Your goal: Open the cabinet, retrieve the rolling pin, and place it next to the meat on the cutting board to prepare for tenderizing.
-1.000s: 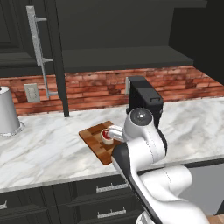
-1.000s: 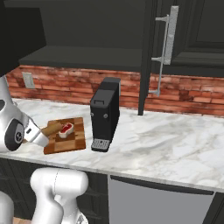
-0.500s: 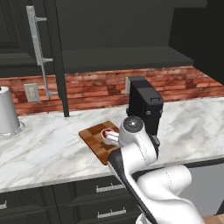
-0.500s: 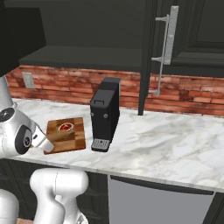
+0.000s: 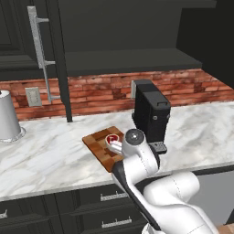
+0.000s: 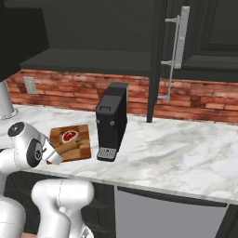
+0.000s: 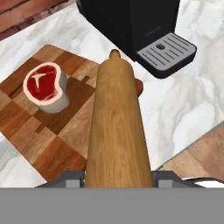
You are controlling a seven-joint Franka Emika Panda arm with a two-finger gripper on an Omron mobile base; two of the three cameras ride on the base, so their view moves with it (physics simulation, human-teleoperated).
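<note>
From the left base view I saw the rectangular wooden cutting board of checkered light and dark brown blocks [image 5: 101, 147] lying near the front edge of the white marble bench [image 5: 50, 153]. The small raw steak with a red centre and pale fat rim [image 5: 112, 139] sat on the board's far right part. My white arm hid the board's near right corner. A black coffee machine [image 5: 151, 114] stood just right of the board, and a white cylindrical canister [image 5: 8, 116] stood at the bench's far left. The near-black upper wall cabinet [image 5: 18, 41] hung above, its long silver bar handle [image 5: 40, 50] upright.

From the right base view the pale wooden rolling pin [image 6: 69, 147] lay slanted over the board's [image 6: 74, 144] front half, just in front of the steak [image 6: 70, 135], its near end reaching back to the arm's hand at the board's front left corner. I could not tell whether it touched the board. The coffee machine [image 6: 112, 120] stood just beside the board's right edge.

In the hand view the fingers [image 7: 117, 177] were part open and closed on the sides of the rolling pin [image 7: 114, 131], which ran away from the camera over the board [image 7: 52, 131]. The steak [image 7: 46, 86] lay just left of it, apart from the pin.
</note>
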